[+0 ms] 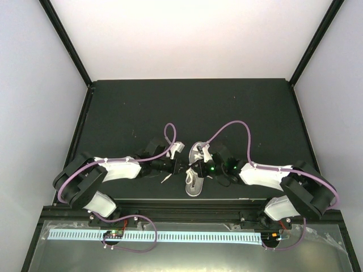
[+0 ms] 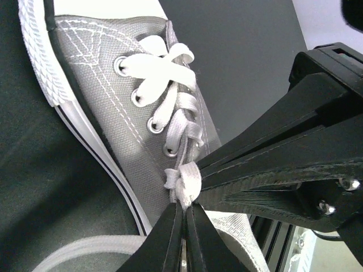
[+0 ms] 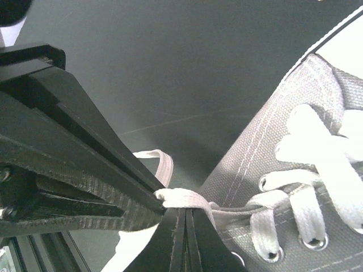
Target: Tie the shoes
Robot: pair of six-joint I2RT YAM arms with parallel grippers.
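The grey canvas sneaker with white sole lies on the black table between the two arms. It fills the left wrist view and the right of the right wrist view. My left gripper is shut on a bunched white lace at the top eyelets, its tips meeting there. My right gripper comes in from the other side and is shut on a flat stretch of lace. A lace loop stands just behind. The two pairs of fingers touch or nearly touch.
The black table top is walled in by white panels with black corner posts. Purple cables arch over both arms. A white slotted rail runs along the near edge behind the arm bases.
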